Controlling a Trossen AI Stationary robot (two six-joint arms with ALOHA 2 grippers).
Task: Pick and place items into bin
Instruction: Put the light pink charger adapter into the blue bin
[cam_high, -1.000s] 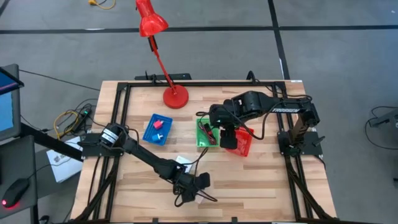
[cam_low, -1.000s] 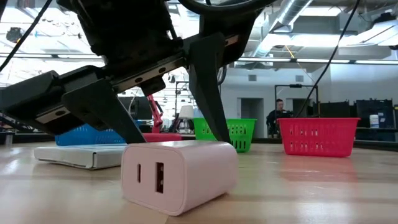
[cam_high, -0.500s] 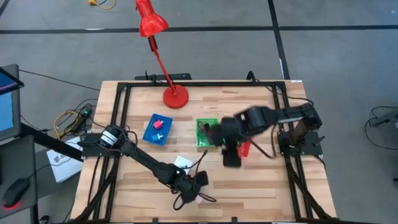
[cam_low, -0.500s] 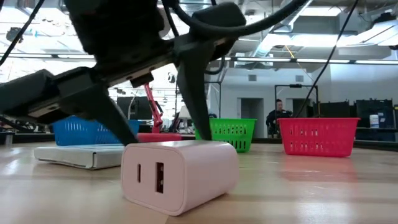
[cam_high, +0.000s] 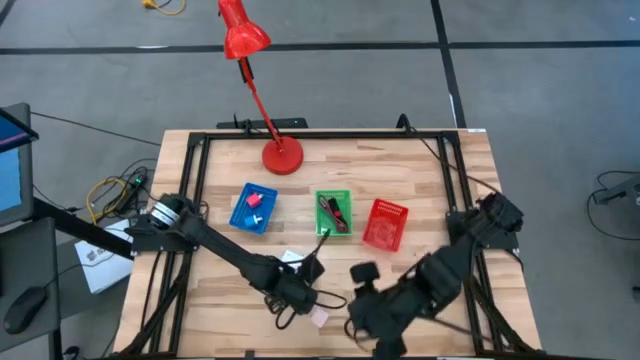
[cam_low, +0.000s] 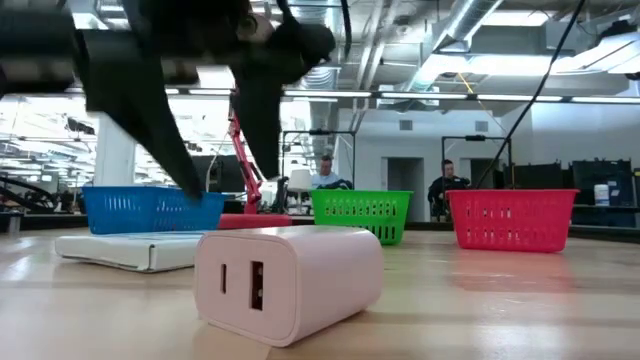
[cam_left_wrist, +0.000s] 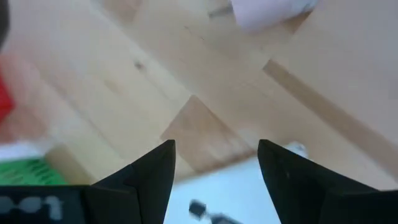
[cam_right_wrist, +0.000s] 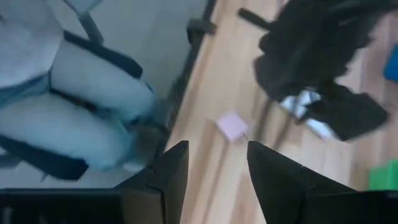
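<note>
A pink cube-like block (cam_high: 318, 316) (cam_low: 287, 280) (cam_right_wrist: 232, 126) rests on its flat side near the table's near edge. Just beyond it lies a white card (cam_high: 294, 261) (cam_low: 140, 249) (cam_left_wrist: 249, 199). My left gripper (cam_high: 303, 284) (cam_low: 228, 175) (cam_left_wrist: 214, 155) is open and hovers above and behind the block, between it and the card, touching nothing. My right gripper (cam_high: 356, 318) (cam_right_wrist: 217, 155) is open, high over the near edge, right of the block and pointing at it. A black cable (cam_high: 333, 212) lies in the green bin (cam_high: 346, 196).
Blue bin (cam_high: 240, 217) with small pink and white pieces, green bin and red bin (cam_high: 385, 225) stand in a row mid-table. A red desk lamp (cam_high: 282, 156) stands at the far edge. A seated person (cam_right_wrist: 62, 118) is beyond the near edge.
My right arm swung from above the green and red bins toward the near edge and is now right of the pink block. My left gripper, whose fingers straddled the block, rose and drew back toward the card. The block stayed where it was.
</note>
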